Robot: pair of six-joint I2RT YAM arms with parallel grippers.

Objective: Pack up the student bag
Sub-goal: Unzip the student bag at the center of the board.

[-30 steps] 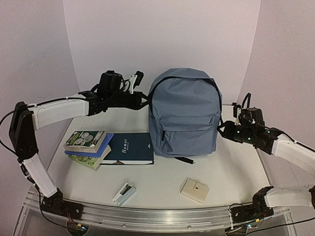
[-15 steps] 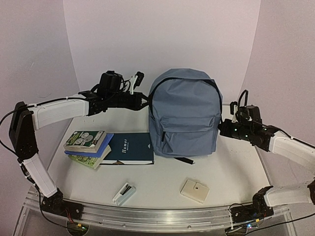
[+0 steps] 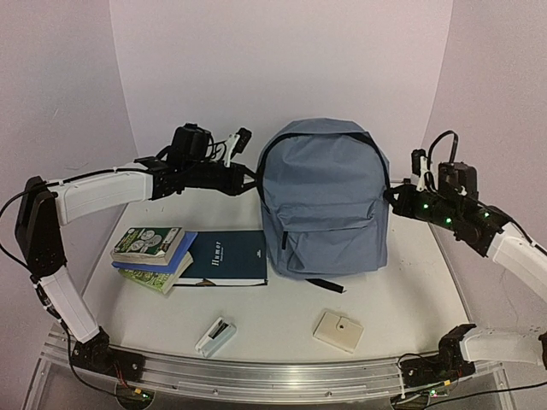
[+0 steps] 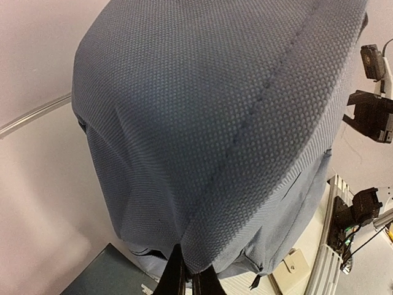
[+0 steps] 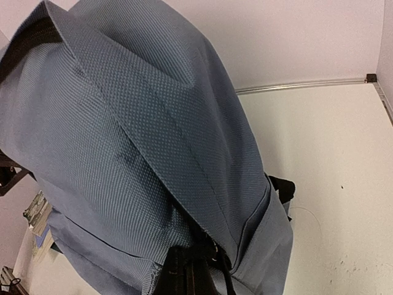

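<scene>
The student bag, a large slate-blue backpack, stands upright in the middle of the table with its front pocket facing me. My left gripper is at its left side. In the left wrist view the black fingers are shut on a fold of the bag's fabric. My right gripper is at the bag's right side. In the right wrist view its fingers are shut on the bag at the black zipper line, next to a small metal ring. The main zipper looks closed.
Three paperback books are stacked at the left, beside a dark teal book, which also shows in the left wrist view. A small white item and a beige square lie near the front edge. A black strap trails from the bag.
</scene>
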